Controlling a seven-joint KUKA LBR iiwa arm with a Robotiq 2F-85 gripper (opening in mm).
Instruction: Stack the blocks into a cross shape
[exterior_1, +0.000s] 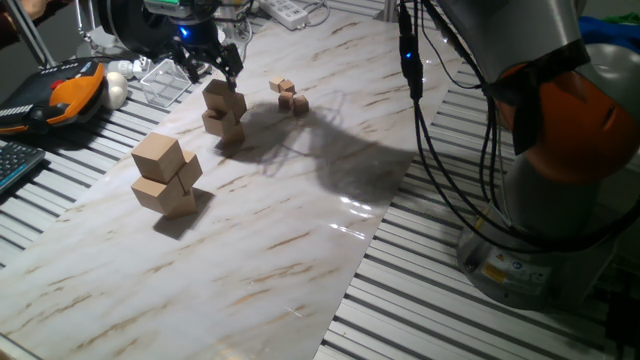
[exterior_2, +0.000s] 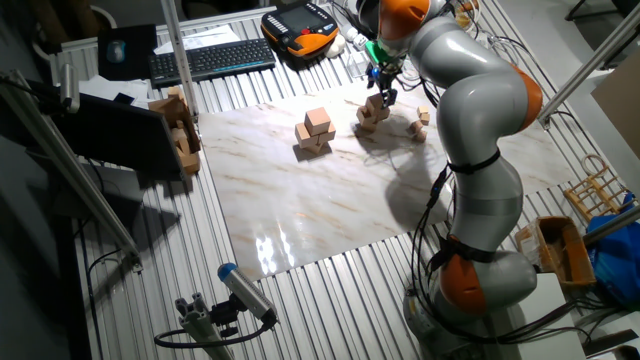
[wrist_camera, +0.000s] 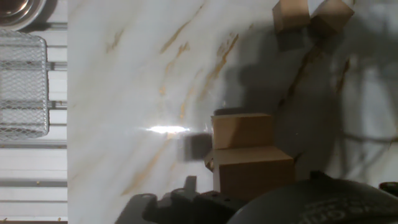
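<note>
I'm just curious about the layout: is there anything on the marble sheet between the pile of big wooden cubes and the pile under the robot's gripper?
Nothing: in one fixed view, bare marble sheet separates the big cubes from the blocks.

marbled table (exterior_1: 290, 250), blocks (exterior_1: 222, 122), bigger cubes (exterior_1: 165, 190), tiny cubes (exterior_1: 290, 96)

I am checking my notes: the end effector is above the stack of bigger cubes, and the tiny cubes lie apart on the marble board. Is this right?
One detail is wrong. The end effector is above the middle-sized blocks, not the bigger cubes, which stand apart and nearer in one fixed view. The tiny cubes do lie apart on the marble board.
</note>
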